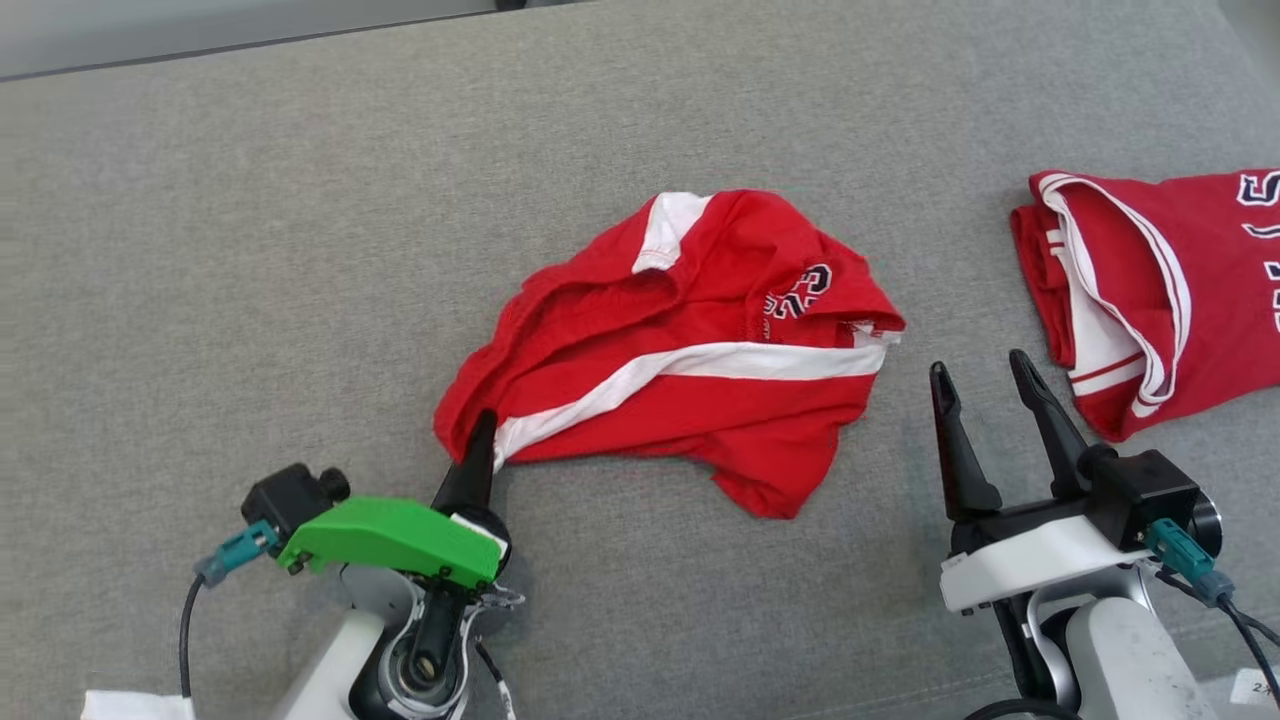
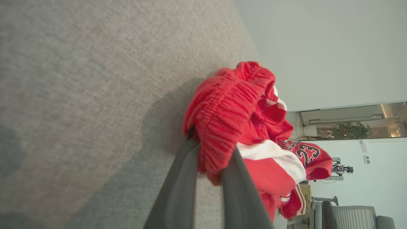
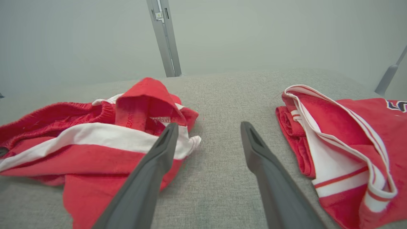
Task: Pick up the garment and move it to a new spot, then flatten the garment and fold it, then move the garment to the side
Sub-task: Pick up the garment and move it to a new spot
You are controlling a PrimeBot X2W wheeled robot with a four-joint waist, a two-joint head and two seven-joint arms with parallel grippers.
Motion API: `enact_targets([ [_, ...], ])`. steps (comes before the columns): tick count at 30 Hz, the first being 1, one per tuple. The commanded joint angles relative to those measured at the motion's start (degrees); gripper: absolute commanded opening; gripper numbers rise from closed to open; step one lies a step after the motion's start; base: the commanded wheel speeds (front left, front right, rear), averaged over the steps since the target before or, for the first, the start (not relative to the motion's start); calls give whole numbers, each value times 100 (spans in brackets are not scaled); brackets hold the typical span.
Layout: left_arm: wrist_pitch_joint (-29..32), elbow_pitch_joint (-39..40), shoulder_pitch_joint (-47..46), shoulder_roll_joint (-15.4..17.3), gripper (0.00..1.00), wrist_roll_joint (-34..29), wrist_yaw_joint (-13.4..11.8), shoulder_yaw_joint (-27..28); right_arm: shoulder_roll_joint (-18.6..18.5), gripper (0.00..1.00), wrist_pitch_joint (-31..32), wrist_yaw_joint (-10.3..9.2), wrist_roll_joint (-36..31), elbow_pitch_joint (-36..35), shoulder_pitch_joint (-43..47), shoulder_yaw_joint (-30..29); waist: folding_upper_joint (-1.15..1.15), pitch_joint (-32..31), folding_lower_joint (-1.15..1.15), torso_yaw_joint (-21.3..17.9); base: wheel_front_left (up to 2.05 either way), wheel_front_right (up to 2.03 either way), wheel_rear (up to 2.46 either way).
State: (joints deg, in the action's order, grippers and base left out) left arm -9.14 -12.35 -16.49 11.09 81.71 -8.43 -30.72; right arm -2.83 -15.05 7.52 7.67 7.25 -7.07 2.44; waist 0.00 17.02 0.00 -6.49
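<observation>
The garment [image 1: 690, 340] is a pair of red shorts with a white side stripe and a dark number print, lying crumpled in the middle of the grey surface. My left gripper [image 1: 478, 440] is at its near left corner, shut on the gathered waistband. The left wrist view shows the ribbed red waistband [image 2: 222, 121] pinched between the two fingers of the left gripper [image 2: 211, 149]. My right gripper [image 1: 985, 375] stands open just right of the shorts, with nothing in it. In the right wrist view, the right gripper [image 3: 208, 130] frames bare cloth, with the shorts [image 3: 79, 140] on its left.
A second red jersey [image 1: 1160, 280] with white trim lies folded at the right edge, close to the right gripper's outer finger, and is seen too as the jersey [image 3: 349, 133] in the right wrist view. The grey padded surface [image 1: 300, 250] stretches wide to the left and far side.
</observation>
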Motion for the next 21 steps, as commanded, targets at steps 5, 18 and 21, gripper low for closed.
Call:
enact_targets([
  [5,9,-145,337,-91,18,244,178,64,-93,100,-16,-7,-76,66,127,28,0,-183,0,302,0,0,0],
  [18,-155,-281,667,81,100,108,406,108,-191,100,-16,-7,-55,167,353,85,0,-501,0,411,0,0,0],
  [21,-345,-178,793,237,100,-146,388,159,-212,100,-16,-7,-35,154,389,38,0,-602,0,407,0,0,0],
])
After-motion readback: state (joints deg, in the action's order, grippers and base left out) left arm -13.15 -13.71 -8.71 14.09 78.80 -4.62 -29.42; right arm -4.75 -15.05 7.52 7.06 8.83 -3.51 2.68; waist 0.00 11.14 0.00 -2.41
